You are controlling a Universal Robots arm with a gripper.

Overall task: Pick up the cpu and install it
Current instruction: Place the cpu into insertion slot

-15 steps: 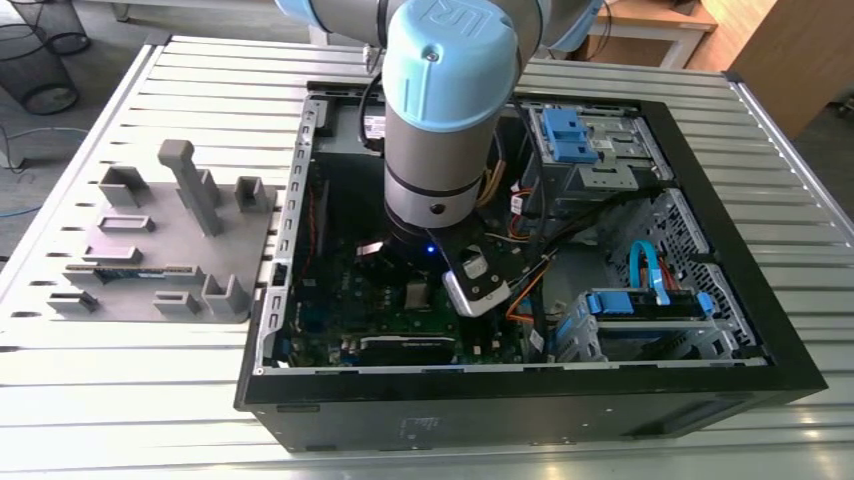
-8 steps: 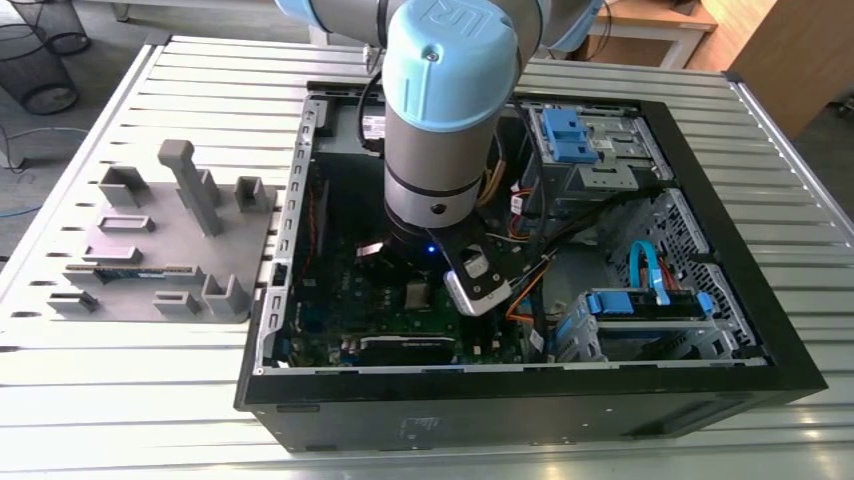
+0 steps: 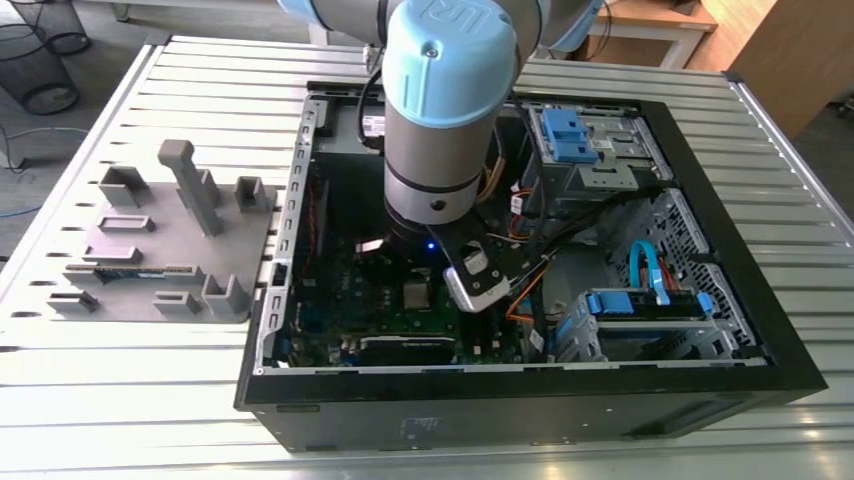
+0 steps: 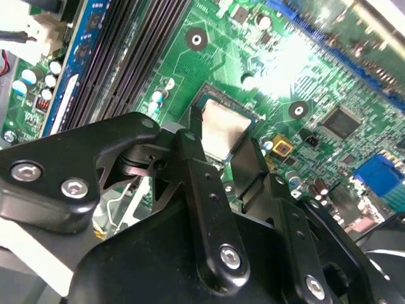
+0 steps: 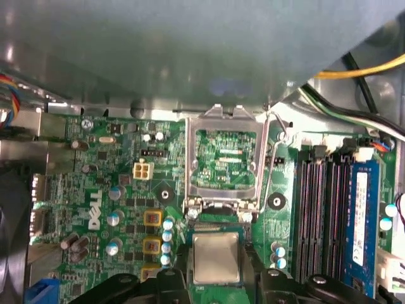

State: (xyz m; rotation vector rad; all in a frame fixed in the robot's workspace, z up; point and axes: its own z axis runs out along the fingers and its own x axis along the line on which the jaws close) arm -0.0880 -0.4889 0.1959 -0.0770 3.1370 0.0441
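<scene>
The small square cpu [image 5: 215, 258] has a dull silver metal top. The flat motherboard [image 5: 95, 158] around it is green, patterned with fine pale traces and dotted with yellow square parts [image 5: 152, 218]. The long memory stick is blue. The metal gripper [image 4: 221, 142] is matt black. The arm's rounded joint cap [image 3: 447, 60] is light blue, and the ribbed tabletop [image 3: 134, 400] is silver.

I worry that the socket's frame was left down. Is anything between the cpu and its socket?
Nothing visible does. The hinged frame lies flipped open beside the socket, and the cpu is at the socket opening, with the gripper around it.
</scene>
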